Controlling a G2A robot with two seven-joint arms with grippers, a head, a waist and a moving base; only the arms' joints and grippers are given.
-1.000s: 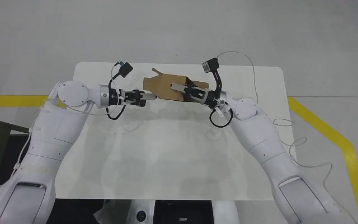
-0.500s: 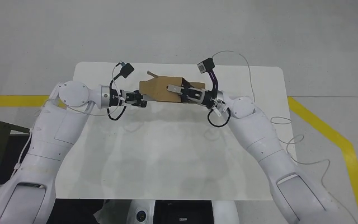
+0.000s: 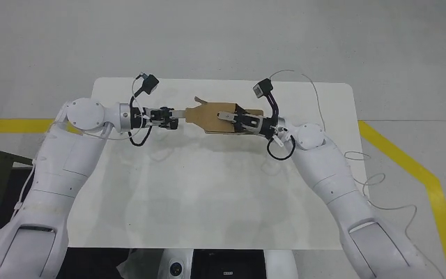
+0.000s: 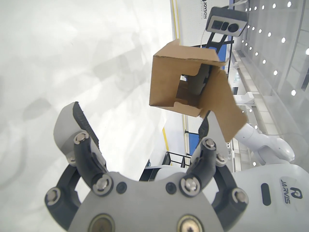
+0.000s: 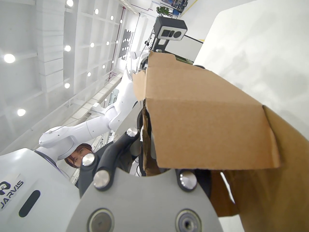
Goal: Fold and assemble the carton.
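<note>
The carton (image 3: 216, 115) hangs in the air above the far part of the counter (image 3: 209, 195), between the two arms, its long axis running from one claw to the other. It is thin brown corrugated board, so it looks light and fairly stiff along the panels but weak at the creases, and a hard squeeze would likely dent a wall or buckle the open tube. The best hold is probably across a single wall near a corner fold, and that is how the right claw (image 3: 230, 117) has it, clenched on the carton with one finger lying on the outer top panel. The left claw (image 4: 142, 114) is released, its jaws spread wide at the carton's open end, just beside a loose flap (image 4: 222, 105) that angles outward. Whether its nearer finger touches that flap I cannot tell, since the flap overlaps the fingertip. The right claw's inner finger is hidden inside the tube, seen only as a dark shape through the end opening, and the carton's underside and far-end flaps are also hidden.
</note>
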